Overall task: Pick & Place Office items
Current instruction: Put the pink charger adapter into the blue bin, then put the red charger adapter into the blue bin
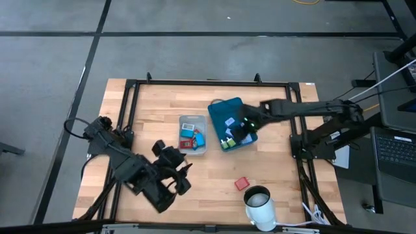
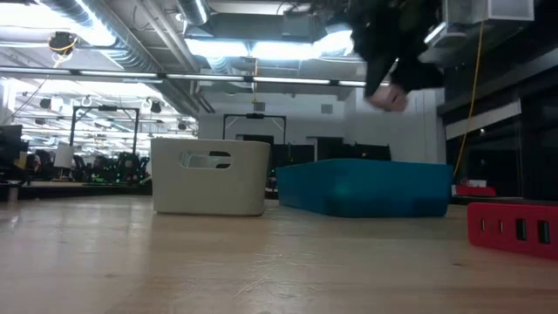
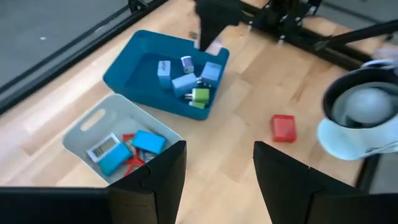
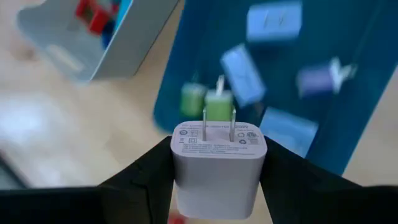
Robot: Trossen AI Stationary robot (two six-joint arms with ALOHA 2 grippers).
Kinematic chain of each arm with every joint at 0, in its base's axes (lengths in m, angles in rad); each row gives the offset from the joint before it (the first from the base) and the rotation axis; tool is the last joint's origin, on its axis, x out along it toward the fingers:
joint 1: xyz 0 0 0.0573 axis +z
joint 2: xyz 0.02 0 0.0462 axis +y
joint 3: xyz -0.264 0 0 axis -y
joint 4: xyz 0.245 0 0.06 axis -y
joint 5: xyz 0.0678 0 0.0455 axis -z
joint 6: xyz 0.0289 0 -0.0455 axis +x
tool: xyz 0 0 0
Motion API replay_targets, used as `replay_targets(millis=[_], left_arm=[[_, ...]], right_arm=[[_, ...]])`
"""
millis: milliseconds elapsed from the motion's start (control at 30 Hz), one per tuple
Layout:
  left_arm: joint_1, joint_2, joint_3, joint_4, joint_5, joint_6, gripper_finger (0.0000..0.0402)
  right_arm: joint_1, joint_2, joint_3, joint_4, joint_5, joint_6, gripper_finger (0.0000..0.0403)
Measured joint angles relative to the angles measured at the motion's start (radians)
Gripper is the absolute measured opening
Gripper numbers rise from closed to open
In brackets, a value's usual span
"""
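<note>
The left gripper (image 1: 175, 177) moves high over the surface (image 1: 214, 175), in front of the grey bin (image 1: 193, 135), its jaws part open and holding nothing. The bin already holds a few office items: a blue block (image 3: 148, 141), a labelled blue piece (image 3: 103, 149) and red bits (image 3: 132, 162).

Just to the right of the bin, nearly touching it, sits the teal tray (image 1: 218, 110). More items lie in it: light blue plugs (image 3: 185, 84), a white-blue one (image 3: 163, 68) and a green one (image 3: 199, 96). The right gripper (image 1: 242, 130) hangs over the side of the tray farther from the bin, its jaws closed on a white plug adapter (image 4: 217, 160), gripped across its flat sides with the two prongs pointing away from the wrist. The adapter looks like hard, smooth plastic, light and stiff. Squeezing the broad flat faces seems the safest hold, since the rounded corners could slip.

Farther right of the bin, a red block (image 1: 242, 183) lies alone on bare wood, with a white cup (image 1: 260, 207) just beyond it near the front edge.

The bin has upright walls, so anything carried to it probably has to clear its rim. The open surface in front of the bin gives room, though the left arm stands close by.
</note>
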State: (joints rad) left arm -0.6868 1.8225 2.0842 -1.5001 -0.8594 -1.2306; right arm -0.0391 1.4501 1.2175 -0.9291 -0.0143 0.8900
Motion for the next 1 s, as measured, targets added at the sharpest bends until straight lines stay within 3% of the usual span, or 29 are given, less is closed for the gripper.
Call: replay_targets(millis=[267, 367, 433, 567, 633, 867, 1000], left_arm=[[0.124, 0.013, 0.000, 0.037, 0.061, 0.134, 0.0167], [0.157, 0.034, 0.000, 0.055, 0.082, 0.149, 0.0163], [0.164, 0.042, 0.000, 0.087, 0.093, 0.157, 0.0162], [0.169, 0.069, 0.000, 0.163, 0.102, 0.178, 0.0162], [0.177, 0.098, 0.000, 0.200, 0.117, 0.196, 0.0161], [0.225, 0.242, 0.000, 0.389, 0.231, 0.289, 0.0159], [0.271, 0.327, 0.000, 0.407, 0.284, 0.355, 0.0160]], right_arm=[[-0.145, 0.152, 0.000, 0.020, 0.022, -0.256, 0.0189], [-0.183, 0.173, 0.000, 0.047, -0.065, -0.278, 0.0189], [-0.196, 0.171, 0.000, 0.054, -0.077, -0.289, 0.0222], [-0.204, 0.121, 0.000, 0.051, -0.080, -0.289, 0.0326], [-0.204, 0.082, 0.000, 0.049, -0.080, -0.276, 0.0346], [-0.209, -0.059, 0.000, 0.054, -0.080, -0.241, 0.0310], [-0.209, -0.160, 0.000, 0.054, -0.080, -0.203, 0.0295]])
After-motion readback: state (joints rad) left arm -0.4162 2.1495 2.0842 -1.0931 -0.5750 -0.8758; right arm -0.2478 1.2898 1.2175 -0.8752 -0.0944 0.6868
